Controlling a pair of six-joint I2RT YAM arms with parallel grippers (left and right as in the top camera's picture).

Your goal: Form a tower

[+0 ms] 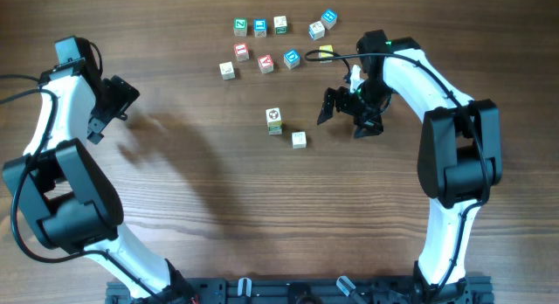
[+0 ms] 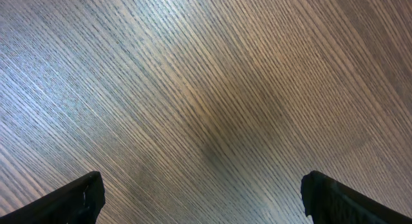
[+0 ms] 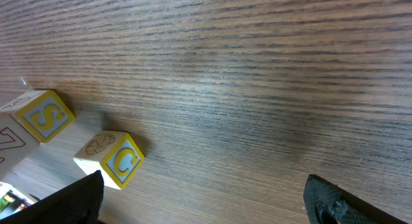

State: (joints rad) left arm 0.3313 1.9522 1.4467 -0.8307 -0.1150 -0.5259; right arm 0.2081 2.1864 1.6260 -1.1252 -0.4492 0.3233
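Observation:
The tower (image 1: 274, 120) stands in the middle of the table; from above it looks like two pale cubes, with a dark drawing on its top face. A single pale cube (image 1: 299, 140) lies just to its right. My right gripper (image 1: 348, 114) hangs open to the right of both and holds nothing. In the right wrist view the open gripper (image 3: 203, 198) spans bare wood, with a cube bearing a yellow C (image 3: 109, 158) beside its left finger and an S cube (image 3: 40, 114) behind. My left gripper (image 1: 109, 107) is far left, open (image 2: 206, 198) over bare wood.
Several loose letter cubes lie in two rows at the back, from a green one (image 1: 240, 26) to a blue one (image 1: 328, 17), with a yellow cube (image 1: 326, 51) close to the right arm (image 1: 410, 77). The right wrist view shows a pale block's edge (image 3: 8, 143) at far left.

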